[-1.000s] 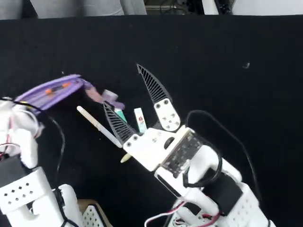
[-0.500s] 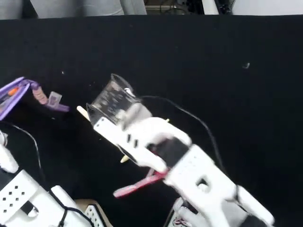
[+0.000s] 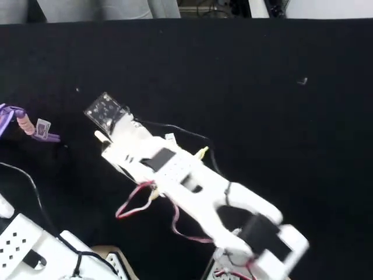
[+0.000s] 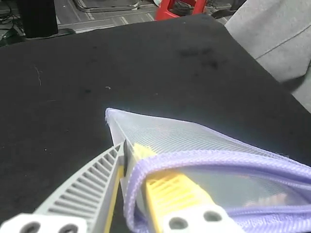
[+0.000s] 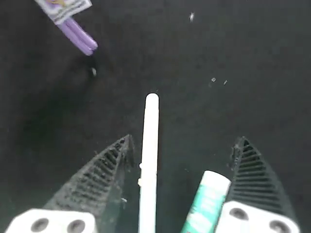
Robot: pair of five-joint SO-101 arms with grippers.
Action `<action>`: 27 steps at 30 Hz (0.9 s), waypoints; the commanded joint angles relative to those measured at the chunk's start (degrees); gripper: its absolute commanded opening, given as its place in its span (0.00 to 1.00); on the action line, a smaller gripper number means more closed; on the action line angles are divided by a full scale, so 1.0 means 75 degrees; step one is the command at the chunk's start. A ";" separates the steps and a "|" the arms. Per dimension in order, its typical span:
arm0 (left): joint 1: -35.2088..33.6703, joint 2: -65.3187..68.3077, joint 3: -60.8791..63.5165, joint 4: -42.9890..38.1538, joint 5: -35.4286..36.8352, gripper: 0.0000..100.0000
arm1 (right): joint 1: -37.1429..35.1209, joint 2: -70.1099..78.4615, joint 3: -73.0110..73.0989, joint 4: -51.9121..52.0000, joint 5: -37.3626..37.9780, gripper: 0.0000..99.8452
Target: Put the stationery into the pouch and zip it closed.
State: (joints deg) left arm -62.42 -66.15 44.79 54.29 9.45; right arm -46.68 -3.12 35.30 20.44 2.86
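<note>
Currently the right gripper (image 5: 183,141) is spread wide, both black ribbed fingers (image 5: 99,177) apart and holding nothing. It hangs low over the black worktop (image 3: 262,70). A white pen (image 5: 149,150) lies lengthwise in the gap between the fingers, nearer one finger than the other and touched by neither. A green-and-white tube (image 5: 206,199) lies just beside the inner face of the other finger; whether it touches that finger cannot be told. Past the pen's rounded end, well apart from it, a purple pull tab (image 5: 77,36) with a small label rests on the cloth.

From above, the right arm (image 3: 192,181) runs from the lower right of the frame up toward the centre left. It covers most of the pen, so just one tip of the pen (image 3: 100,136) sticks out beside the wrist.

The left gripper (image 4: 127,150) is clenched on the pouch (image 4: 194,141). Its grey ribbed finger (image 4: 82,194) lies against the outside of the clear mesh wall, and its yellow finger (image 4: 170,194) lies under the purple zip edge. The pouch is held off the worktop, one corner pointing away from the gripper. In the high view the pouch (image 3: 6,114) sits at the far left edge of the frame, mostly cut off. The pull tab (image 3: 42,129) trails from it toward the centre. The left arm (image 3: 23,245) stands in the lower left corner.
</note>
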 commanded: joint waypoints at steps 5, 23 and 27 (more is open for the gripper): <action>-0.0064 -0.0070 -0.0088 -0.0211 0.0047 0.03 | 0.0082 0.2409 -0.2960 0.1571 -0.0258 0.31; -0.0076 -0.0070 -0.0088 -0.0164 0.0047 0.03 | 0.0117 0.7203 -1.0086 0.6482 -0.0246 0.17; -0.0076 -0.0070 -0.0088 -0.0164 0.0059 0.03 | 0.0117 0.8117 -1.1704 0.7443 -0.0246 0.10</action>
State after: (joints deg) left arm -62.42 -66.15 44.79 54.29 9.45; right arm -45.45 54.46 -43.21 71.96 1.36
